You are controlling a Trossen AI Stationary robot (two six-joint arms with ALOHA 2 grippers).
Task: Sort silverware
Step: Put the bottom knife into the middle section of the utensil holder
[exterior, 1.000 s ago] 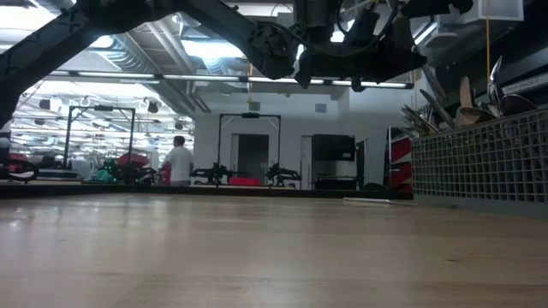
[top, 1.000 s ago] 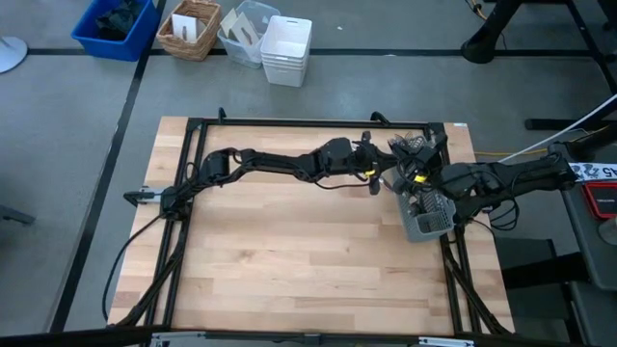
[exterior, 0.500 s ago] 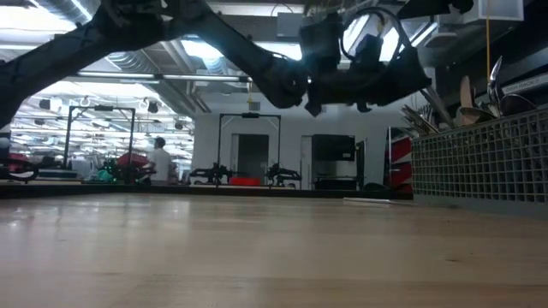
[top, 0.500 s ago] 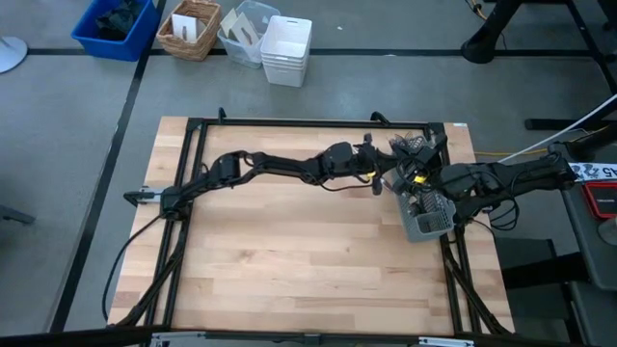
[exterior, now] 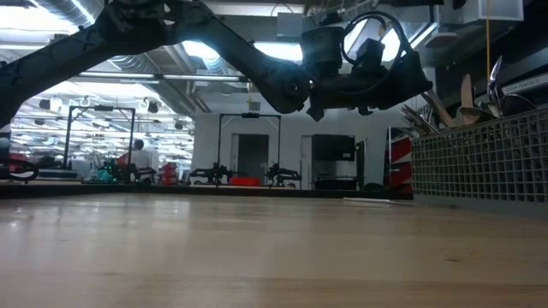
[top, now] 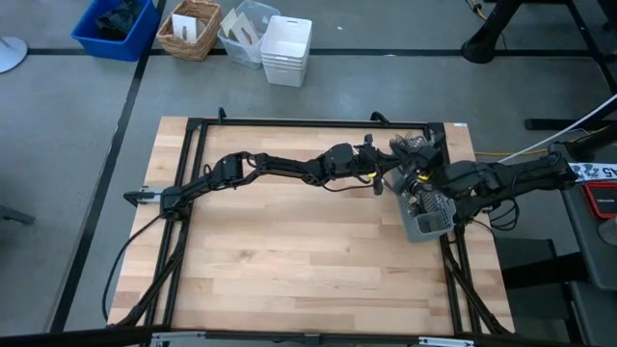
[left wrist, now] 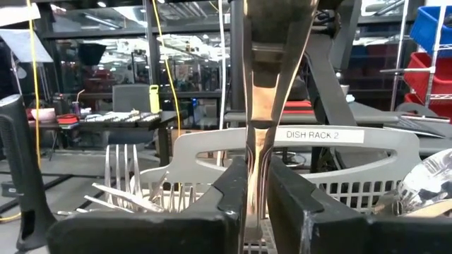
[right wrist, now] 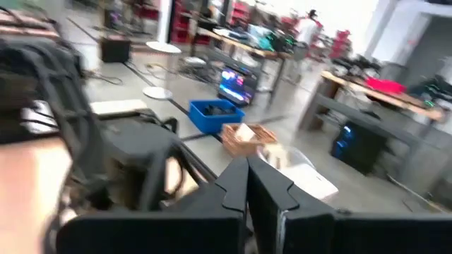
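My left gripper (left wrist: 258, 168) reaches across the table toward its right edge and is shut on one slim shiny piece of silverware (left wrist: 272, 42); which kind it is does not show. It hovers above the table (exterior: 368, 81) next to a grey plastic caddy (left wrist: 304, 137) labelled DISH RACK 2, where forks (left wrist: 120, 180) stand. More silverware (exterior: 467, 94) sticks up out of a wire-mesh caddy (exterior: 479, 162). My right gripper (right wrist: 247, 190) is shut on nothing, above the caddies (top: 424, 183). My left gripper pinches the piece's narrow neck (left wrist: 256, 144) between its two fingers. The fingers lie about level, coming from the table's left side and across the piece. The piece stands upright, its wider end (left wrist: 275, 28) above the fingers. The fingers hide its lower end.
The grey caddy (top: 424, 220) and the dark mesh caddy (top: 413, 147) sit at the table's right edge, inside a black frame (top: 289, 122). Bare wood (top: 299, 251) spreads to the left and near side. Bins and a basket (top: 188, 29) stand on the floor beyond.
My left gripper has come down toward the table beside the caddies, staying shut on the piece, and moved only slightly in the last half second. A person in the room behind has walked to the left.
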